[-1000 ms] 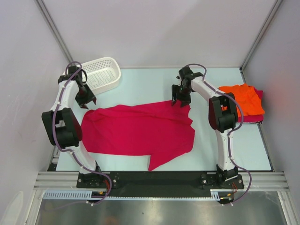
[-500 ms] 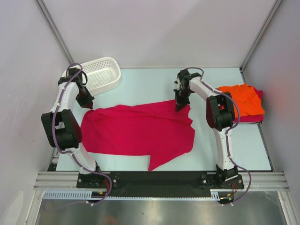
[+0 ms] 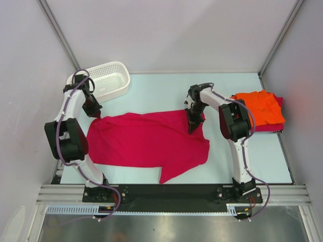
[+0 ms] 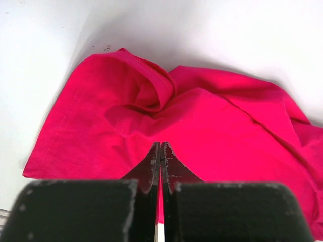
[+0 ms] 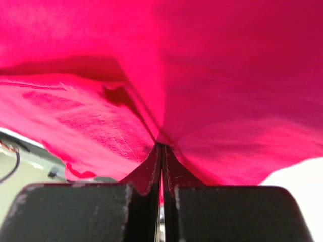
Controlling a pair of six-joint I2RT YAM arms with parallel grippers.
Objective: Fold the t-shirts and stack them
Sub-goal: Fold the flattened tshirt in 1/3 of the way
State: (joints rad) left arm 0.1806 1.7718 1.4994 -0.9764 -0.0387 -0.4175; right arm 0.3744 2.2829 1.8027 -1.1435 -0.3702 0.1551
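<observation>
The crimson t-shirt (image 3: 151, 141) lies spread across the middle of the top view on the pale desk (image 3: 151, 93). One sleeve points toward the lower centre of the frame. The shirt's upper left corner lies below the left end effector (image 3: 97, 115). The right end effector (image 3: 192, 128) comes down on the cloth inside its upper right edge.

In the left wrist view the two dark fingers (image 4: 150, 169) are clenched tight together, with nothing between them. The hemmed corner of the shirt lies rumpled and folded over just past the tips.

In the right wrist view the fingers (image 5: 149, 169) are likewise pressed together, grasping the same shirt. The cloth puckers at the tips and fans upward from there, filling nearly the whole frame.

At the right edge of the top view, well apart from the spread shirt, an orange t-shirt (image 3: 260, 107) sits loosely folded. It rests on a second crimson t-shirt (image 3: 270, 128), of which only a narrow border shows along the right and lower sides. The right arm's elbow stands just beside this pile.

In the upper left of the frame a white mesh basket (image 3: 117, 70) rests on the desk. It sits close behind the left arm's wrist and does not touch the spread shirt.
</observation>
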